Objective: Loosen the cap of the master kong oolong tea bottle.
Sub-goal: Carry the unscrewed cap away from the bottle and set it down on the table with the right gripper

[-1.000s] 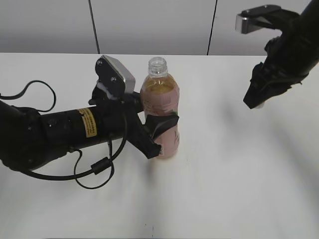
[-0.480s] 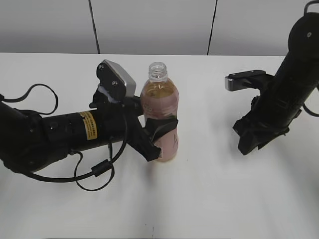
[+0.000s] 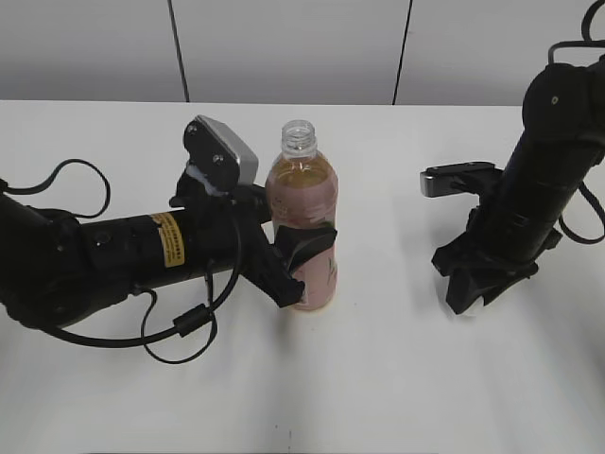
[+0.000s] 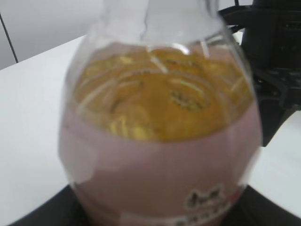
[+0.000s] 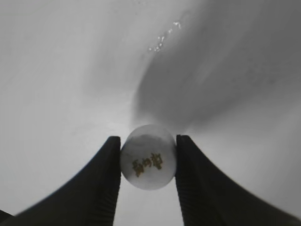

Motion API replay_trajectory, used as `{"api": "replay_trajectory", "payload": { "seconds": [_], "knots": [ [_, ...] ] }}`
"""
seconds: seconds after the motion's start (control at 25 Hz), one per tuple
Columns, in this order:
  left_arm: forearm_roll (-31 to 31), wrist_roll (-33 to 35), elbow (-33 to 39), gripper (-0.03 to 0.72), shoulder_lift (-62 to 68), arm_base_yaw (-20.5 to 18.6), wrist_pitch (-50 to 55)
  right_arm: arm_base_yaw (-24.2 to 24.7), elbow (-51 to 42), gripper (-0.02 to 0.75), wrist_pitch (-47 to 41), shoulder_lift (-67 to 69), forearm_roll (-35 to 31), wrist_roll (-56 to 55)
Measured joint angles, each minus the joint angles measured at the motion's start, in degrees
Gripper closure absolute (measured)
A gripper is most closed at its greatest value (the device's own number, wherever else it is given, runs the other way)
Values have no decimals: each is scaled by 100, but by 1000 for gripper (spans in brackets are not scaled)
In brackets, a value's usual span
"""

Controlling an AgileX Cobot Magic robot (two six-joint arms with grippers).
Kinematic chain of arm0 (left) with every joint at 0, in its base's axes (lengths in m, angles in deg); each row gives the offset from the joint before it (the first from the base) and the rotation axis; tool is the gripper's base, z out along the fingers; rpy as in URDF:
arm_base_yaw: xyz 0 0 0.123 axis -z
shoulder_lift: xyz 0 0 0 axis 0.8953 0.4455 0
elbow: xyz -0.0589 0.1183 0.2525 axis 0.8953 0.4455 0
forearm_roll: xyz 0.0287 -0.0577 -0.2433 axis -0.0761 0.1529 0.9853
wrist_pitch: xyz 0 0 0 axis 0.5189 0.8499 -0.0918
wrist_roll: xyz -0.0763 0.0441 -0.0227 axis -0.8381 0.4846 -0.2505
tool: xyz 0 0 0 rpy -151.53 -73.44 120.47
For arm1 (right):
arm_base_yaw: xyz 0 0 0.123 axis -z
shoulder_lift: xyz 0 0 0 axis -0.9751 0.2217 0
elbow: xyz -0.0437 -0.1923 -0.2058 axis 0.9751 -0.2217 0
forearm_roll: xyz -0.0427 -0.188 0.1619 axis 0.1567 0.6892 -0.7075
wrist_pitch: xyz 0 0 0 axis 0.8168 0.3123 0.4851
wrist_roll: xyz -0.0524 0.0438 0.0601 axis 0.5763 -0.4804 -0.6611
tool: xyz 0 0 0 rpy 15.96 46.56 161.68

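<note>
The master kong oolong tea bottle (image 3: 304, 227) stands upright and uncapped on the table (image 3: 378, 378), clamped by the left gripper (image 3: 298, 253); the right gripper (image 3: 465, 295), pinching the cap (image 5: 148, 157), has dropped lower toward the tabletop, well right of the bottle.

A white table (image 3: 378, 378) is seen, on which the bottle (image 3: 304, 227) is stood upright, its neck uncapped. A looped black cable (image 3: 175, 326) hangs from the left arm to the left of the bottle.
</note>
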Motion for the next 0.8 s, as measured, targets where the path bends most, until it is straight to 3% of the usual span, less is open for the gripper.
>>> {"api": "replay_trajectory", "payload": {
  "seconds": [0.28,0.64,0.8],
  "knots": [
    [-27,-27,0,293,16,0,28,0,0,461,91,0,5,-32],
    [-44,-46,0,293,134,0,-30,0,0,293,102,0,5,-100],
    [-44,-46,0,288,152,0,-64,0,0,262,75,0,-16,-150]
  ]
}}
